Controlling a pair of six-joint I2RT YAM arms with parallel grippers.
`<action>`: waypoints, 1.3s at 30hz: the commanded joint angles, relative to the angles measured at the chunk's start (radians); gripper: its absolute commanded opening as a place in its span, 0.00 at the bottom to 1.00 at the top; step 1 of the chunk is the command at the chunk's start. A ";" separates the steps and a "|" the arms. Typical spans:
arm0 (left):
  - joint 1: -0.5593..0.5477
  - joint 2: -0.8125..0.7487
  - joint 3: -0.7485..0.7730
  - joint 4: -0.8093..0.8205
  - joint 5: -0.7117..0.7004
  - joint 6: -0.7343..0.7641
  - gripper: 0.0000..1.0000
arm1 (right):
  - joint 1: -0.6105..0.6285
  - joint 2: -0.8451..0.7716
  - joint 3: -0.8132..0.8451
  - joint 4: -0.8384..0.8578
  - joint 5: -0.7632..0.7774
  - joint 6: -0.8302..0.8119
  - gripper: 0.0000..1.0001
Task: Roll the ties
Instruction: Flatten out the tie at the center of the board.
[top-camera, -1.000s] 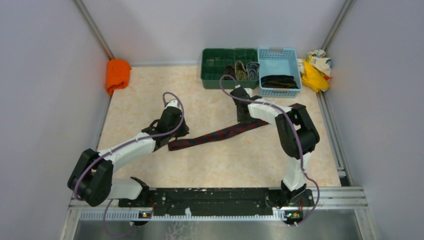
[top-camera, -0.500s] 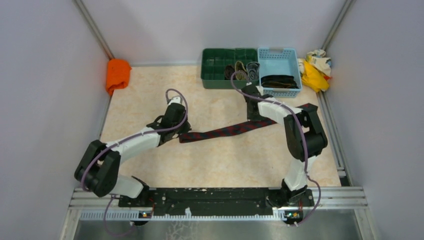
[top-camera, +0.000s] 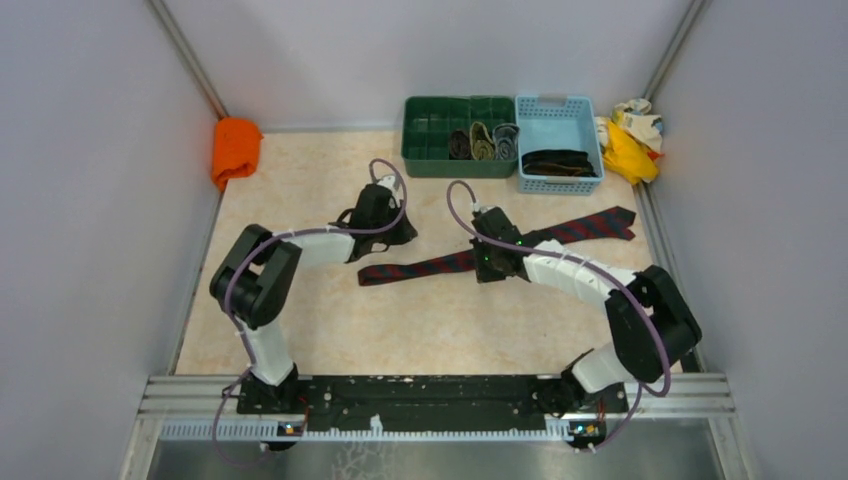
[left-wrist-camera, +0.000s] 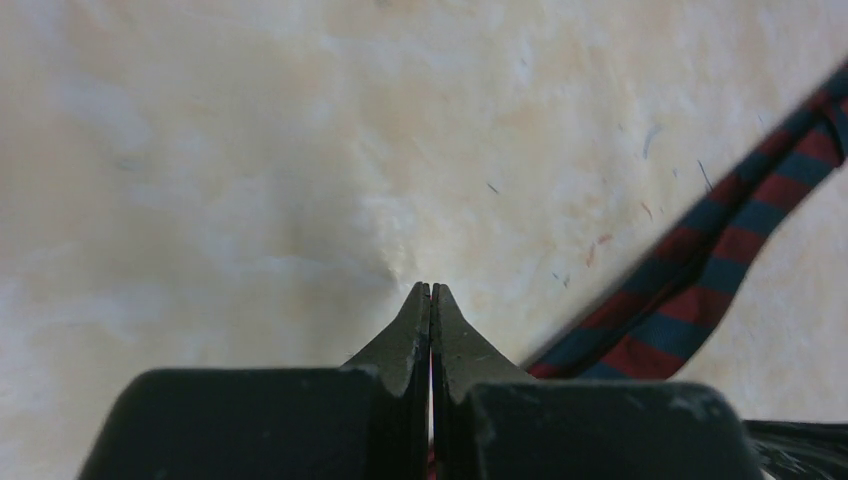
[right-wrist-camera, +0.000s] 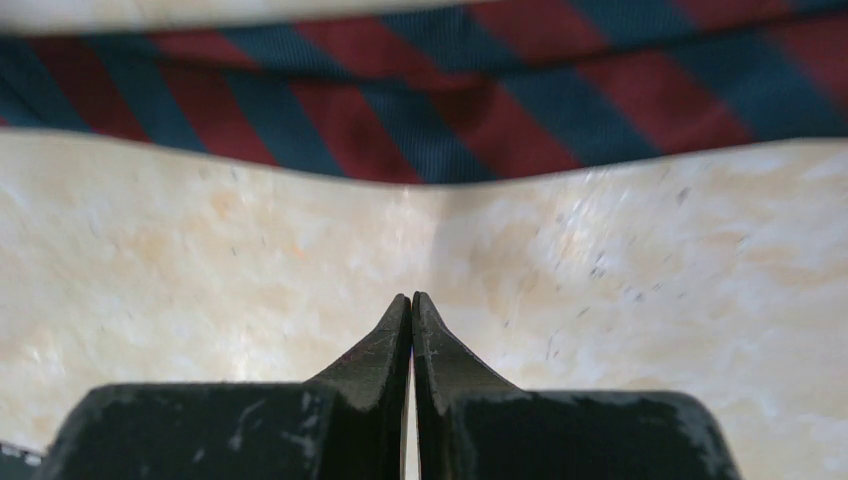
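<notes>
A dark red and navy tie (top-camera: 420, 266) lies flat on the table, its narrow end at the left and its wide pointed end at the right. It also shows in the left wrist view (left-wrist-camera: 720, 270) and the right wrist view (right-wrist-camera: 430, 90). My left gripper (top-camera: 405, 238) (left-wrist-camera: 431, 287) is shut, just above the tie's narrow part, with nothing pinched at its tips. My right gripper (top-camera: 485, 265) (right-wrist-camera: 411, 296) is shut at the tie's middle. Its tips are a little above bare table beside the tie's edge. Three rolled ties (top-camera: 482, 143) sit in the green bin (top-camera: 412, 150).
A light blue basket (top-camera: 558, 101) holding dark ties (top-camera: 558, 162) stands right of the green bin. An orange cloth (top-camera: 235, 148) lies at the far left wall. Yellow-and-cream rags (top-camera: 630, 135) lie at the far right. Metal rails edge the table.
The tie slid right, then stayed put. My left gripper left the narrow end and moved up and right. My right gripper moved down-left along the tie, uncovering the wide end.
</notes>
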 joint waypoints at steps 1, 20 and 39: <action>0.001 0.054 -0.053 0.210 0.298 -0.021 0.00 | 0.018 -0.088 -0.097 0.117 -0.159 0.069 0.00; 0.006 0.081 -0.170 0.125 0.188 -0.024 0.00 | -0.005 0.175 0.001 0.165 -0.082 0.077 0.00; 0.014 0.005 -0.234 0.055 0.076 -0.055 0.00 | -0.058 0.231 0.157 0.105 -0.110 -0.023 0.00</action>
